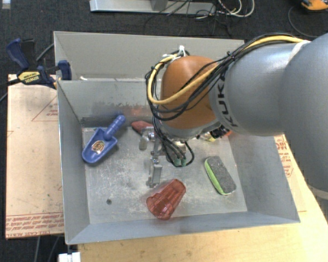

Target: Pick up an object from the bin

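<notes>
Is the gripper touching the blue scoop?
No. The blue scoop lies at the left of the bin, well apart from the gripper, which is by the red ribbed piece at the front.

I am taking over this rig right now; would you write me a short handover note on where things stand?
The gripper is low in the middle of the bin, just behind the red ridged piece, with nothing seen in it.
Things: the red ridged piece lies near the front wall, the blue scoop at the left, the green sponge at the right, and a small red thing towards the back.
Done: nothing lifted yet.
Left: grasp one thing and lift it out.
</notes>
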Controlling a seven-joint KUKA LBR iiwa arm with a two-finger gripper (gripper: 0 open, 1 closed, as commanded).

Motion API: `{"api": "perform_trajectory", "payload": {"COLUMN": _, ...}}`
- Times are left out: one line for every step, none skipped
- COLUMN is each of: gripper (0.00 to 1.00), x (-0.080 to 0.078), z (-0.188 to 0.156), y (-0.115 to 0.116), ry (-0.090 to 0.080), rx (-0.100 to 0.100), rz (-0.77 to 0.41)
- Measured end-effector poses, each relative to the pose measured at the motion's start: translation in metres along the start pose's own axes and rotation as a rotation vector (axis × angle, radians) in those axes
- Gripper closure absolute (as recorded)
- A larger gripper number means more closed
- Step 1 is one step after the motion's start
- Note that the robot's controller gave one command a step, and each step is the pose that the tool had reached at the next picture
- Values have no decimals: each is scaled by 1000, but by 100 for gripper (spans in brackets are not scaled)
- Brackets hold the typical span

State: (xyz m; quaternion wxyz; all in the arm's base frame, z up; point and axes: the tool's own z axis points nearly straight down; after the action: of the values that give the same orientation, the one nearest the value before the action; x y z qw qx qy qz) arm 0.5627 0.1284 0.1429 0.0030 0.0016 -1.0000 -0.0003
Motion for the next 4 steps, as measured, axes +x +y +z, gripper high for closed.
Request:
{"api": "perform_trajectory", "payload": {"gripper": 0, "x": -2, "z": -5, "y": -1, "ry": -7, "rx": -1, "rz": 4}}
{"api": "perform_trajectory", "payload": {"gripper": 0, "x": 41, "z": 46, "y": -42, "ry": 0, "rx": -1, "rz": -273}}
{"api": "perform_trajectory", "payload": {"gripper": 0, "x": 63, "z": 6, "y": -55, "ry": -8, "rx": -1, "rz": -346}}
{"api": "perform_trajectory", "payload": {"gripper": 0, "x": 58, "z": 44, "y": -105, "ry": 0, "rx": -1, "rz": -531}}
